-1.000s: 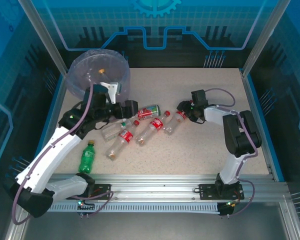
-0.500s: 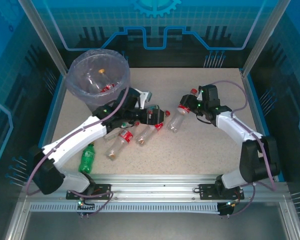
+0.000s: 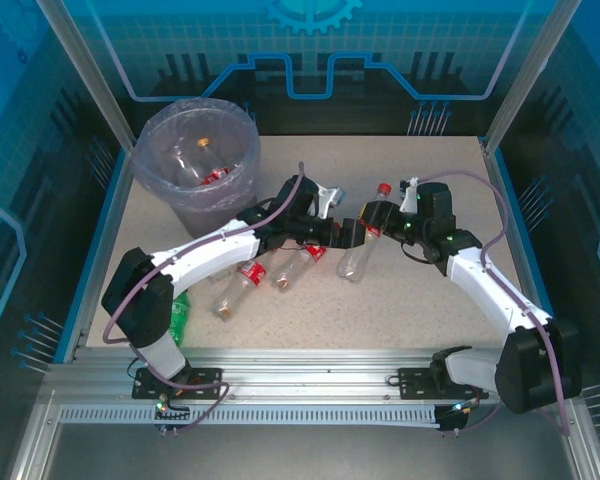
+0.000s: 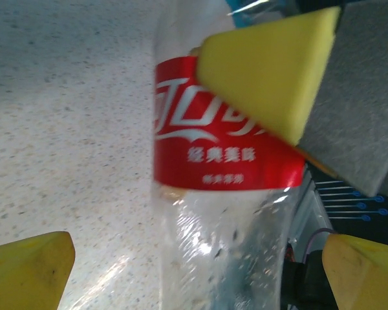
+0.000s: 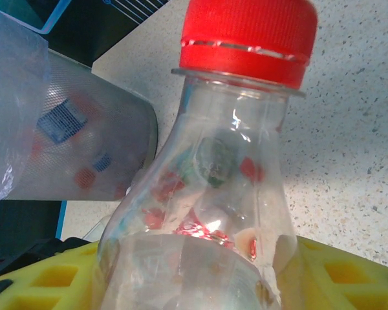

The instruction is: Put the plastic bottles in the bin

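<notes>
Wearing a red cap point(image 5: 249, 39), the bottle point(image 5: 207, 194) is clear plastic

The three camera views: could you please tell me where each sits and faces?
Top external: above and behind, looking down at the bin, left arm, right arm.
Left wrist: on the left arm, facing the red-labelled bottle; own open fingertips below.
Right wrist: on the right arm, facing that bottle's cap; own fingers underneath.
Both wrists share that bottle.
</notes>
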